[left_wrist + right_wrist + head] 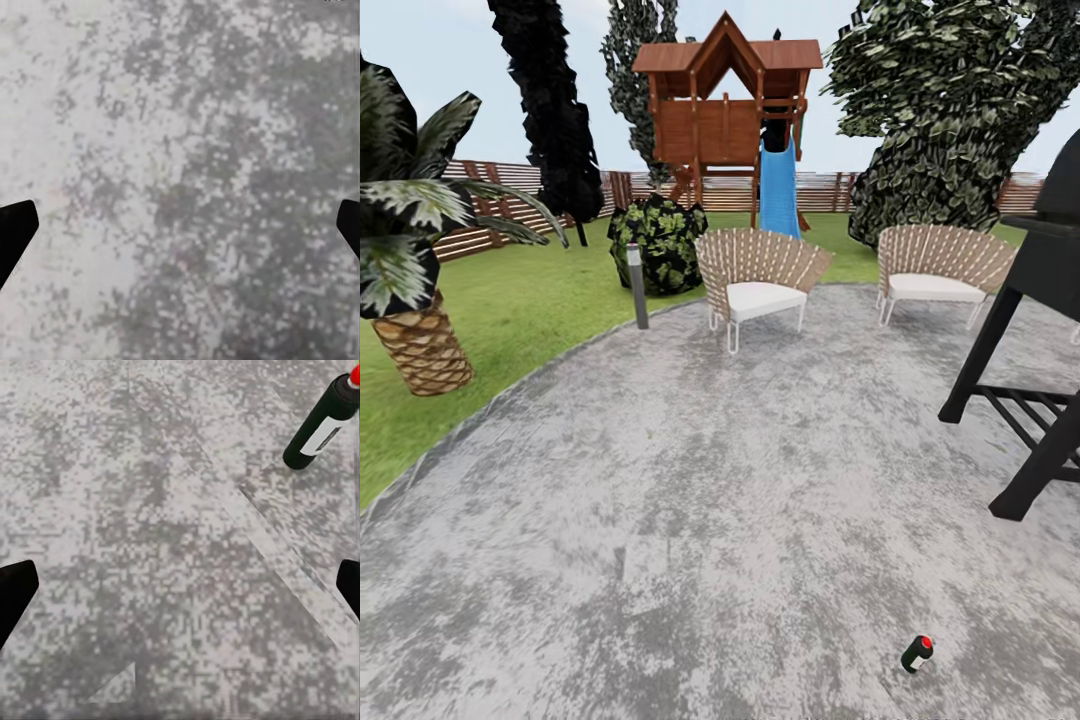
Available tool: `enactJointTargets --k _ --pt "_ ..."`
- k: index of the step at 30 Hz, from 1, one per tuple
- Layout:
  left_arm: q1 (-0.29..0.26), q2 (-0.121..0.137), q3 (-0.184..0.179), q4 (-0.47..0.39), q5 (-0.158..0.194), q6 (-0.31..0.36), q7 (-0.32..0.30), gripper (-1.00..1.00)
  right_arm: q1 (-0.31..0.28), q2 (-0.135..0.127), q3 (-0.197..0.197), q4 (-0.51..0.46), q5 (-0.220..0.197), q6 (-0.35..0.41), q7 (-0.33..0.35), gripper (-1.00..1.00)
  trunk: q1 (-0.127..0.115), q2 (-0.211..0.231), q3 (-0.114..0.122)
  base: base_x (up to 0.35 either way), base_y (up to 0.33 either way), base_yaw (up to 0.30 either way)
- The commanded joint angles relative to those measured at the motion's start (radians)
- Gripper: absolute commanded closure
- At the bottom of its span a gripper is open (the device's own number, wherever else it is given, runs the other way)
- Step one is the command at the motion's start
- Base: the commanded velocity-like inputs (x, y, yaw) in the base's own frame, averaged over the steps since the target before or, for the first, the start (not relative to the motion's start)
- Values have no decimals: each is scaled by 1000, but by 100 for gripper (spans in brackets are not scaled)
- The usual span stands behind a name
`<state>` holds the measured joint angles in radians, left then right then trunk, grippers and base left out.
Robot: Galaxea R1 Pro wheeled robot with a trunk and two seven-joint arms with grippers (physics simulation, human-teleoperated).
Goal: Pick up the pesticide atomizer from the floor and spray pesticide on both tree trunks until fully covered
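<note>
Standing on grey paving: pesticide atomizer, red cap

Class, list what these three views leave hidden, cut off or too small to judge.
- Atomizer: label too small to read in head view; red tip cut by the frame edge in right wrist view.
- Black grill: cut off by head view's right edge.
- Playhouse: its base hidden behind chair and shrub.
</note>
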<state>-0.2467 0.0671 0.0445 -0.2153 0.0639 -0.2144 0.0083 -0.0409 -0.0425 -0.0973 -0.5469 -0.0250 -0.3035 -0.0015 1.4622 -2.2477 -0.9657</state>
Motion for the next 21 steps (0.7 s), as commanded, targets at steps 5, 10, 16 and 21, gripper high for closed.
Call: enactJointTargets --k 5,10,16,21 --pt "0 0 0 1 7 -3 -1 -100 -1 1 1 2 -3 -3 0 -100 0 0 -2 -3 25 -275" --pt "0 0 0 1 7 -3 -1 -100 -2 1 1 2 -3 -3 0 -100 0 0 -2 0 0 -276" --pt "0 0 0 1 7 -3 -1 -100 -1 1 1 2 -3 -3 0 -100 0 0 -2 0 0 -276" --pt "0 0 0 1 7 -3 -1 -100 -1 1 1 2 -3 -3 0 -100 0 0 -2 0 0 -276"
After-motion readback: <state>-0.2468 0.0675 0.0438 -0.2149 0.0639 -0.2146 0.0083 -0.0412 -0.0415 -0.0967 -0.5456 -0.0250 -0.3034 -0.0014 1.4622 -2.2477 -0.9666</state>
